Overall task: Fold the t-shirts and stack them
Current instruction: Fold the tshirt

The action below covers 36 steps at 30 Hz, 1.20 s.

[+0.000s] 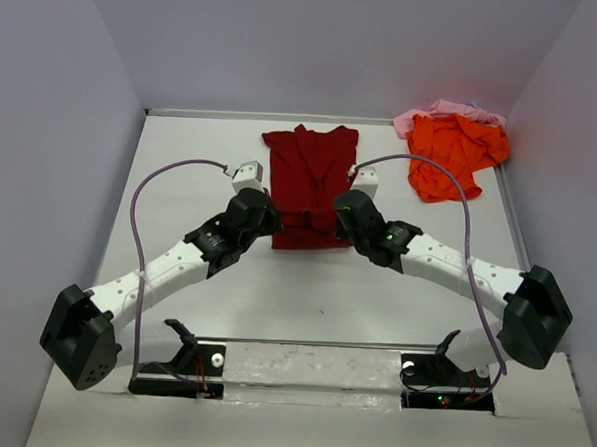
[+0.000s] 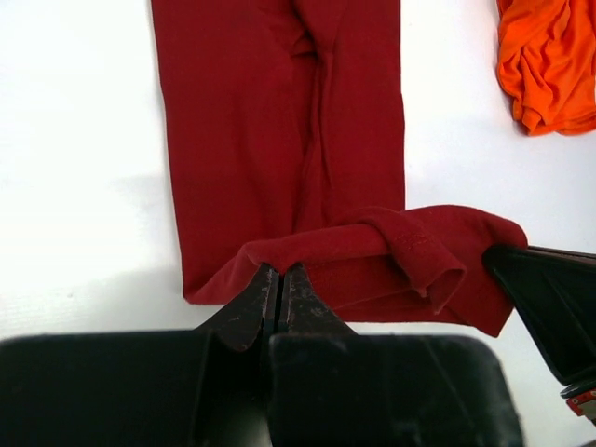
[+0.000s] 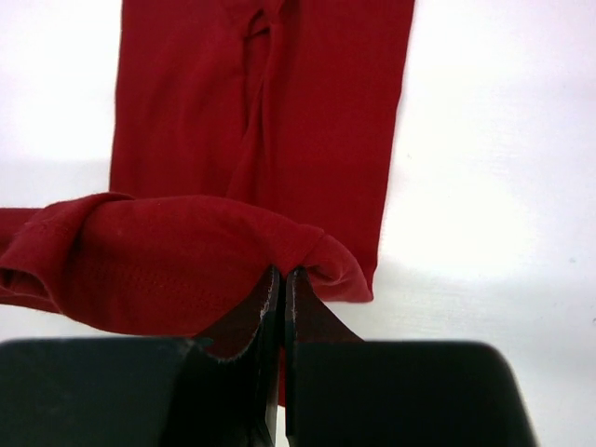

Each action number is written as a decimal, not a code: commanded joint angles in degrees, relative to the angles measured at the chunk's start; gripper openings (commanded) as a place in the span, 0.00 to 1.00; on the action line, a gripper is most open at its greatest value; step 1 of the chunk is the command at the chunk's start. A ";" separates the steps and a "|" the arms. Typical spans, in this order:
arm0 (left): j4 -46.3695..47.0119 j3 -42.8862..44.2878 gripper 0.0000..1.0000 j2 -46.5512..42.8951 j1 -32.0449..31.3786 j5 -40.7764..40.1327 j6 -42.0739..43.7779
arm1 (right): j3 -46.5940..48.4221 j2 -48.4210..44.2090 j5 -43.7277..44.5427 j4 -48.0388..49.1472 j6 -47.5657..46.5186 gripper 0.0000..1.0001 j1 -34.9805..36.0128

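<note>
My left pincer and right pincer were each clenched on a near hem corner of the dark red soft cloth t-shirt, whose long narrow strip lay straight away from me toward the far edge of the white table.

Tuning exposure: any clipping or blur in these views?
Top external: even light, sharp. Left wrist: table clipped white around maroon t-shirt; left end effector dark, little detail. Right wrist: same clipped table, right end effector underexposed.
</note>
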 commanded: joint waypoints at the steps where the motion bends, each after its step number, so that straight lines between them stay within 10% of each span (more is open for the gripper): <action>1: 6.15 4.50 0.00 3.81 1.73 -1.55 3.77 | 4.86 3.86 4.18 4.27 -5.36 0.00 -2.51; 24: 20.47 9.08 0.00 29.49 9.99 -2.95 3.42 | 19.89 34.71 -0.57 13.33 -6.60 0.00 -11.66; 36: 18.03 19.62 0.00 37.40 11.57 -3.13 5.62 | 21.83 33.05 0.40 13.24 -8.62 0.00 -14.47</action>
